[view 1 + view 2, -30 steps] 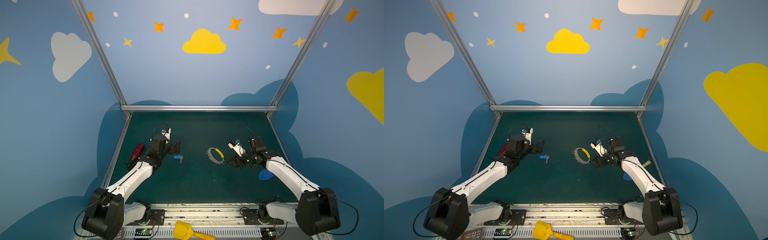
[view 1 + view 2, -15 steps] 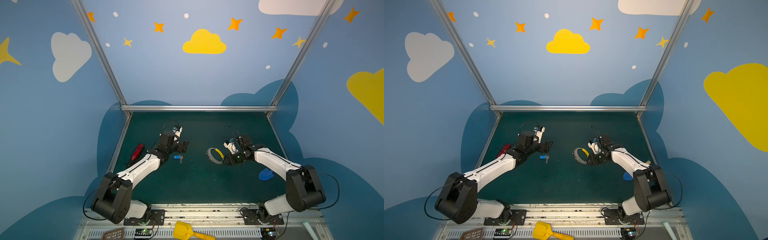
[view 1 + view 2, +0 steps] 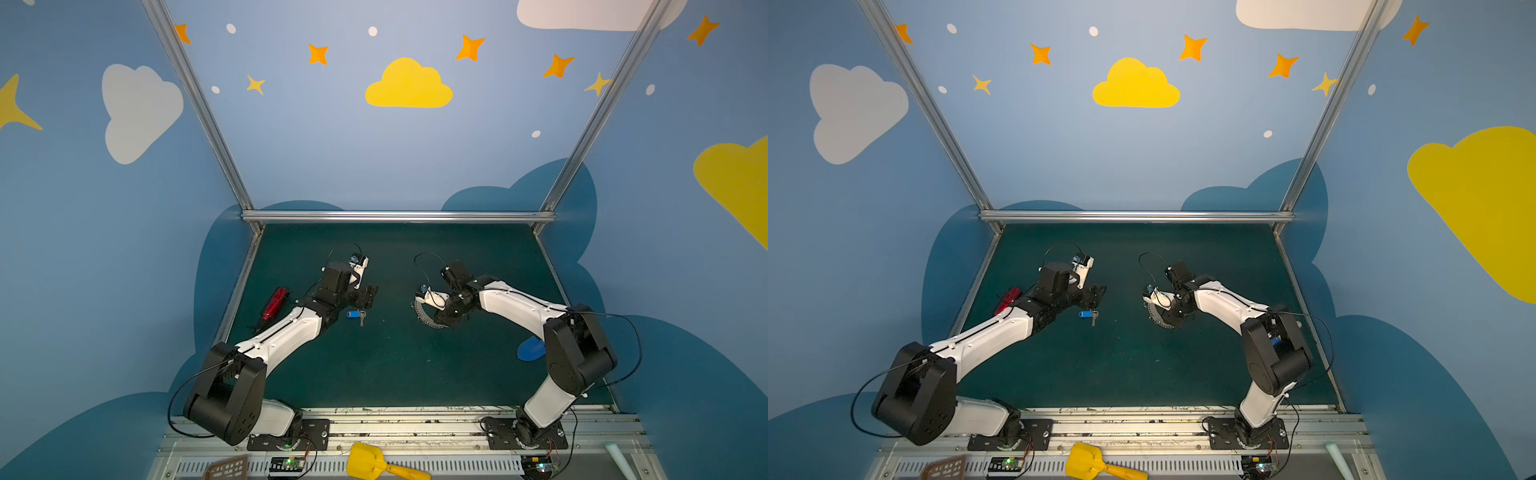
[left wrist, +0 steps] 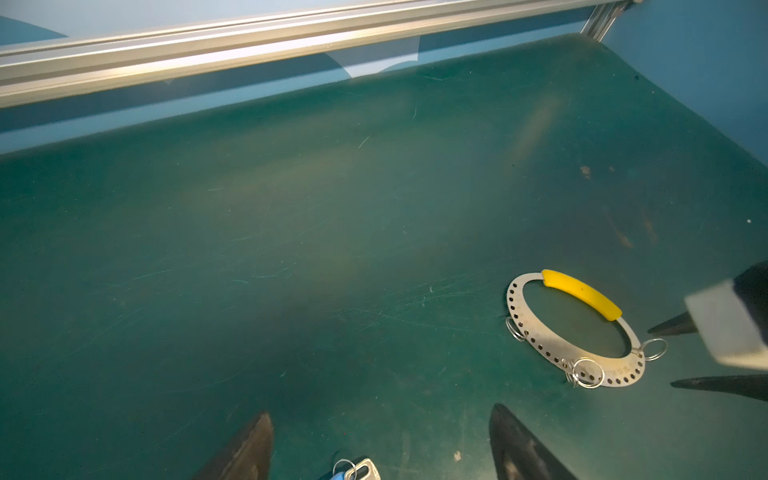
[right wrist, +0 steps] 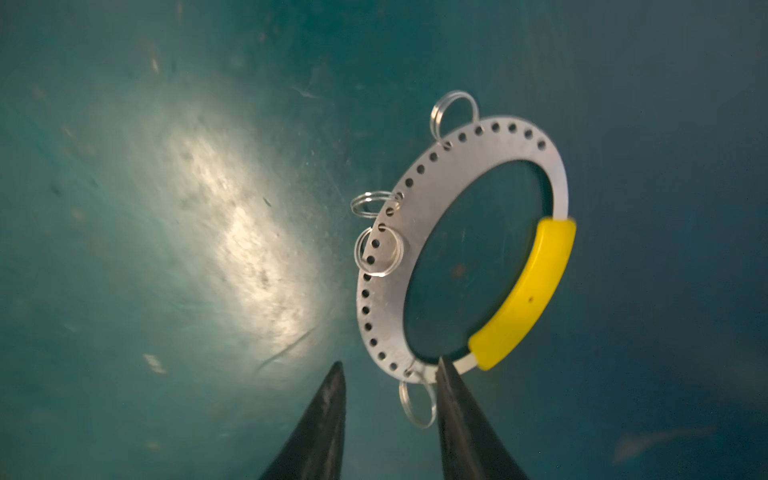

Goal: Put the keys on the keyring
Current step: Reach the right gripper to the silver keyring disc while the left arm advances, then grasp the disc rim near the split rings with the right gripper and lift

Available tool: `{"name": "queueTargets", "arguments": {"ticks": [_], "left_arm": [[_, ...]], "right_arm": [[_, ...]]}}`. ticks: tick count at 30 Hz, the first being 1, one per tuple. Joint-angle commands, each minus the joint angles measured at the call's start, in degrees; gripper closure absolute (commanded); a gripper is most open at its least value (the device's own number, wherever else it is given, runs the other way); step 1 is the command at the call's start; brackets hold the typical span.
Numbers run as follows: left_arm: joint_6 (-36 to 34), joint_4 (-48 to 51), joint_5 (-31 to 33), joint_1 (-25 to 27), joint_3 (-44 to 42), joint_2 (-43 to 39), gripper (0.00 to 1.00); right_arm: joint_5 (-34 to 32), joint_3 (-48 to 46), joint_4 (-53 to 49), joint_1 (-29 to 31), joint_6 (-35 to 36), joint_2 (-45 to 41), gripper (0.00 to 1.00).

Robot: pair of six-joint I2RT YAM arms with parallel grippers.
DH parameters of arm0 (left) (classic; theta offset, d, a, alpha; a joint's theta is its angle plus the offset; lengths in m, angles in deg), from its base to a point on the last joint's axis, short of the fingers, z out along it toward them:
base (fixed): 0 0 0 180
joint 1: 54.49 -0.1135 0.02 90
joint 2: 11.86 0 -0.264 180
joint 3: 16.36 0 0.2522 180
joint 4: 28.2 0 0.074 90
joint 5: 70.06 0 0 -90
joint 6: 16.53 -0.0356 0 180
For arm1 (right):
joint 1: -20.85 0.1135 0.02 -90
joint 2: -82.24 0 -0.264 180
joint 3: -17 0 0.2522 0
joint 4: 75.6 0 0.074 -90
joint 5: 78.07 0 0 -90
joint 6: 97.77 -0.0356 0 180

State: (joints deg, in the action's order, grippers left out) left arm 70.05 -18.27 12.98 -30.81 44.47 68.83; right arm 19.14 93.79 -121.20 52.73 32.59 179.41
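Far left on the counter [image 3: 395, 365], a red object [image 3: 275, 303] lies clear of the work and is no obstruction. The left gripper [image 4: 380, 436] has advanced toward the middle over the last second and now stands over the keys [image 3: 356, 315]. Its fingers are wide open, one to either side of the blue tag and silver key, with no contact evident. The keys remain flat on the counter, unattached. Right of centre, the keyring [image 5: 384, 299] also lies flat. In both top views it is now largely covered by the right gripper [image 5: 390, 363], which has moved in onto it. The right fingers have narrowed but are not yet closed. One tip sits over the band by the end of the yellow arc, the other outside the band with a gap showing. Judgement: both pickups are under way and neither is secured, so threading has not begun. Four small split rings hang from the band. One split ring [image 5: 415, 405] lies beside the finger over the band and could be pinched or shift the grip. A blue shovel [image 3: 531, 348] lies further right, partly behind the arm, well apart.
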Motion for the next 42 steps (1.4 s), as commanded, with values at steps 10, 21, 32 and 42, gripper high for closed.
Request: {"name": "queueTargets", "arguments": {"ticks": [10, 21, 32, 42], "left_arm": [[-2.6, 1.1, 2.8, 0.0, 0.8, -0.4, 0.18], [-3.5, 2.0, 4.0, 0.1, 1.4, 0.9, 0.18], [-4.2, 2.8, 3.3, 0.1, 2.2, 2.1, 0.18], [-4.0, 2.8, 3.3, 0.1, 1.6, 1.9, 0.18]], "right_arm": [[0.4, -9.2, 22.6, -0.1, 27.5, 1.5, 0.6], [4.5, -8.1, 23.2, -0.3, 32.1, 3.5, 0.6], [6.3, -7.7, 21.8, -0.2, 35.1, 4.2, 0.69], [8.1, -7.2, 20.2, -0.2, 40.1, 4.8, 0.74]]}}
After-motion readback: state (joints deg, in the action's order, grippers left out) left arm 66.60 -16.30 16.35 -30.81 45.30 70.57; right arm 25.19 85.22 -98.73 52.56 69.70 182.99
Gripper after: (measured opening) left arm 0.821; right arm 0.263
